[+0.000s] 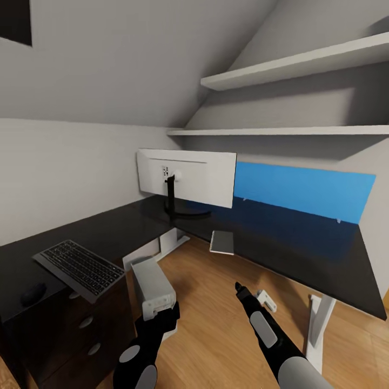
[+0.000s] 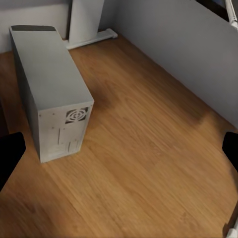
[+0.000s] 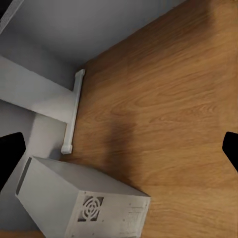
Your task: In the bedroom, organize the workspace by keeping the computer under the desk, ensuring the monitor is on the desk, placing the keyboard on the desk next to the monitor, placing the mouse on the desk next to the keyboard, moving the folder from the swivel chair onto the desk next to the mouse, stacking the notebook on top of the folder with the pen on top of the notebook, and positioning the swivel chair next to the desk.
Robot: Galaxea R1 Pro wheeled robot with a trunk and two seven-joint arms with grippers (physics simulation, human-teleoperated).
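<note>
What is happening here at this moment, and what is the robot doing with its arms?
A two-armed robot faces the black L-shaped desk. Both the left gripper and right gripper are open, empty and hovering above the wooden floor. The computer stands on the floor by the desk's inner corner. On the desk are the monitor, keyboard, mouse and notebook, the last lying at the edge.

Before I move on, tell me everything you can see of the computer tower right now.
The computer is a small light grey-white box tower that looks like painted metal. It stands upright on the wood floor, in the open knee space of the black desk, beside the drawers. The end panel facing the robot has a round fan grille and small slots. In both wrist views nothing but the floor touches it.
</note>
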